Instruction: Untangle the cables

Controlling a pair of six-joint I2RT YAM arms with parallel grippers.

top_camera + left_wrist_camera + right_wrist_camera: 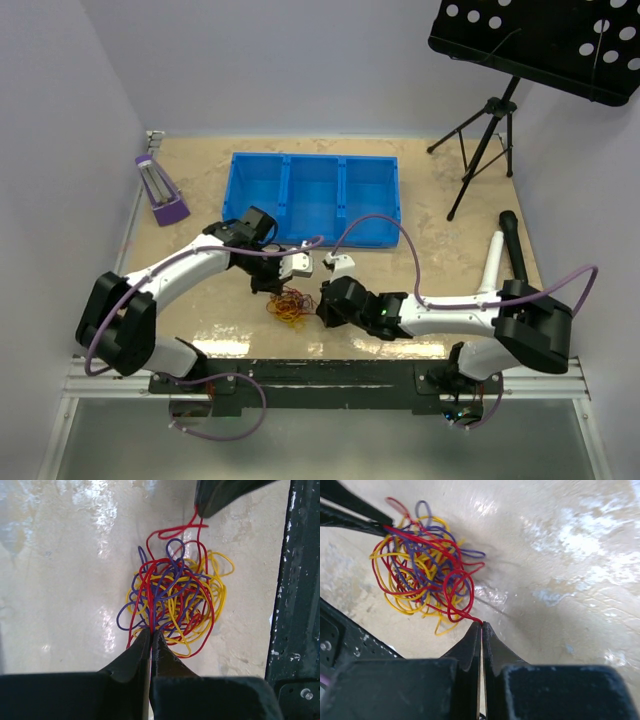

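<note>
the cables [290, 306] lay in one clump of red, yellow and purple strands on the desk [440, 235], near its front edge and between the two hands. the left hand [151, 634] was clenched on a red strand [149, 607] at one side of the clump. the right hand [481, 625] was clenched on a red loop [459, 607] at the opposite side. judged step: both grips set, separation not yet begun. the next move called for drawing the hands apart slowly and low over the desk. the clump needed to loosen, not cinch tighter.
</note>
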